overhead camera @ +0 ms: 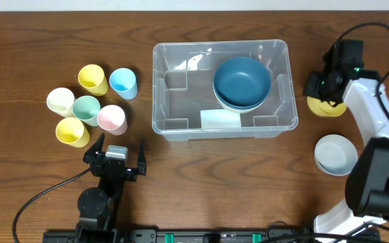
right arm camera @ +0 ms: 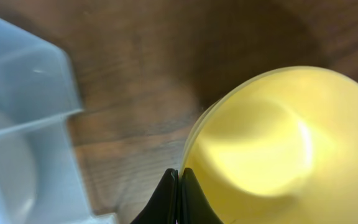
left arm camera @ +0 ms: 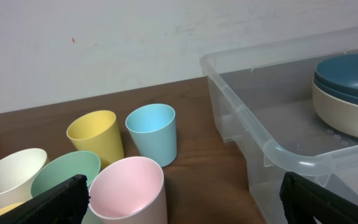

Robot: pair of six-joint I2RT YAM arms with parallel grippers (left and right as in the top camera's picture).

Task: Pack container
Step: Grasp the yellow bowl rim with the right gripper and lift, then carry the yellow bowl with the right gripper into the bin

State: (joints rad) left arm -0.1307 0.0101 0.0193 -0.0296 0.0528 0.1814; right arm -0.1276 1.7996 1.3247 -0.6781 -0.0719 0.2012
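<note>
Pinching the rim of the yellow bowl with the right hand at frame right, apparently for lifting into the container at centre of the worktop, with the left hand spread wide below the cups.

On the dark wooden table, six cups stand upright in a close cluster at the left: a yellow cup and a light blue cup at the back, then a cream cup, a mint green cup and a pink cup, with a second yellow cup nearest the front. A dark blue bowl tops a stack of bowls in the far right part of the container. Out to the right are a yellow bowl, held up off the table by the right hand, and, nearer the front and well apart from it, a white bowl
</note>
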